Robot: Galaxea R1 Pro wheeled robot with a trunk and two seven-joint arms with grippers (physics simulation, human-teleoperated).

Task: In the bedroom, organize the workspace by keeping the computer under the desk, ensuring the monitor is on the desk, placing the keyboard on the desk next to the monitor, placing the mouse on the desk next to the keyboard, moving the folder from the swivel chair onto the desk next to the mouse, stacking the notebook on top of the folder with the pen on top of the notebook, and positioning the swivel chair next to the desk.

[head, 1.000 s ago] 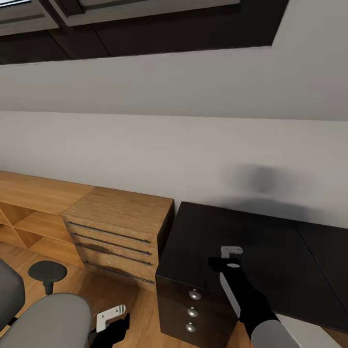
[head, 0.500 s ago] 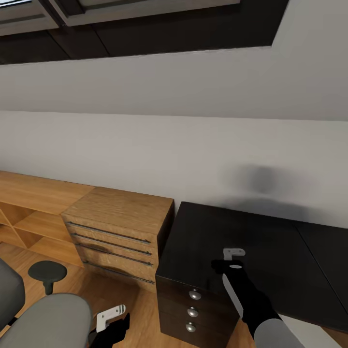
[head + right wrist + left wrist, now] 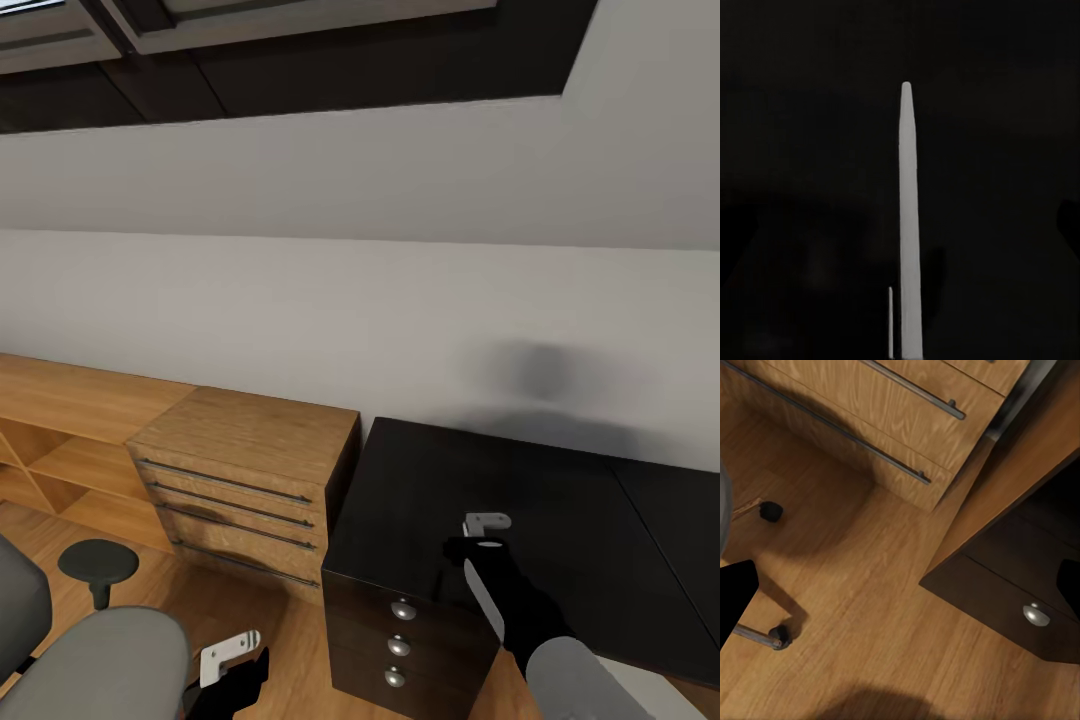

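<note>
R pincer (image 3: 487, 532) shifted slightly rightward and down over black worktop (image 3: 560, 500) since earlier frame. Pen (image 3: 908, 225) seen between open fingers of R pincer, which hovers above worktop. L pincer (image 3: 228, 655) low by swivel chair (image 3: 90, 665); state can't be told. Judged early: pen placement pending, rest unseen.

sloped grey-white wall (image 3: 400, 200), dark skylight frames (image 3: 300, 60), light wood floor (image 3: 870, 607), low wooden drawer unit (image 3: 240, 470), open shelf (image 3: 50, 440)
</note>
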